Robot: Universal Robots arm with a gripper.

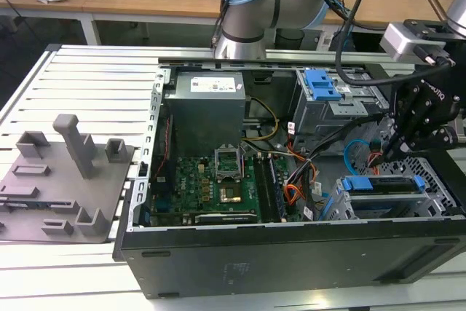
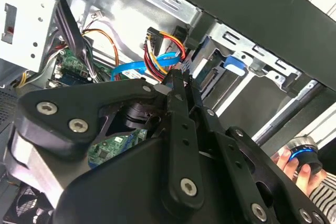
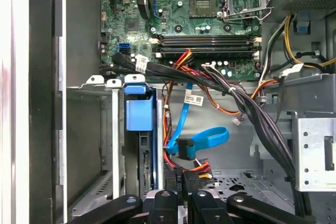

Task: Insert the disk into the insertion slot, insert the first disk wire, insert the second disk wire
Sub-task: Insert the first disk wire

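Near right, the disk point(image 1: 382, 184) sits in the insertion slot point(image 1: 439, 202), back edge open for cabling. Just behind, the tool point(image 3: 181, 200) pinches the first disk wire point(image 3: 201, 171) by its plug, seemingly for lining it up. The second disk wire point(image 3: 207, 139) loops free beyond.

The disk point(image 3: 139, 114) stands in the insertion slot point(image 3: 97, 129). The pincer point(image 3: 182, 199) grips the first disk wire point(image 3: 199, 171) by its black plug, just beside the disk. The second disk wire point(image 3: 207, 139) loops near it.

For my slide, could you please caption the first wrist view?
Disk in its slot, tool near the first disk wire.
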